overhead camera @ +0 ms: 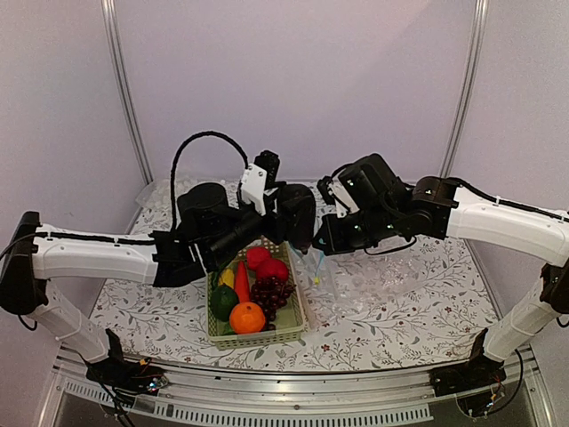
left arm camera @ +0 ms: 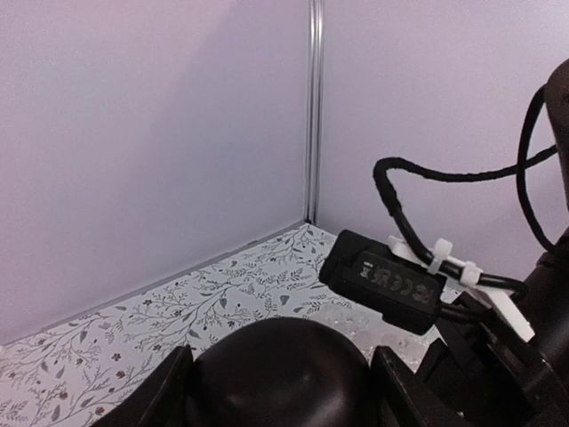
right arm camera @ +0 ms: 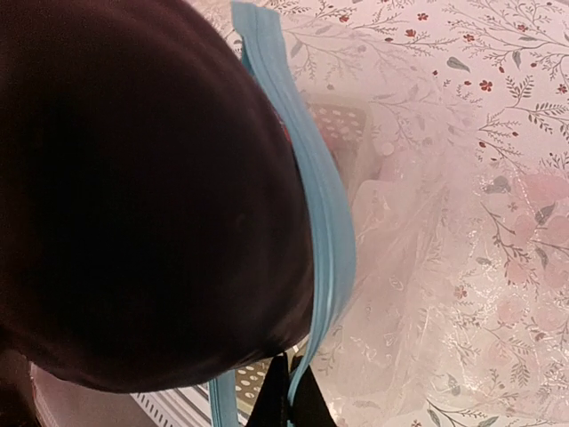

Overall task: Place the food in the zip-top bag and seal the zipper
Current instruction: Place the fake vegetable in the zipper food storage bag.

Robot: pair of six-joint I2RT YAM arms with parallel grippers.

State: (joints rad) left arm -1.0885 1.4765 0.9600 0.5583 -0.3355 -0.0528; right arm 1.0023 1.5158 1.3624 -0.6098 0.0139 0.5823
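Right wrist view is about half filled by the dark purple eggplant [right arm camera: 133, 196], and the light-blue zipper [right arm camera: 324, 231] runs along its side, touching it. Down low, the right gripper [right arm camera: 286, 400] is pinched tight on that zipper and holds the zip-top bag [right arm camera: 418, 267] up, just past the far right corner of the basket [overhead camera: 267, 336]. Above the basket's far edge, the left gripper [left arm camera: 280, 381] squeezes the eggplant between its two fingers. The eggplant stands almost upright, with the bag's mouth just below it, so the left arm looks like the one to drop it in. I cannot tell if the mouth is open wide enough. The eggplant looks smooth, shiny and fat, and the bag is thin and see-through. The orange [overhead camera: 247, 317] and grapes [overhead camera: 271, 294] sit in the basket
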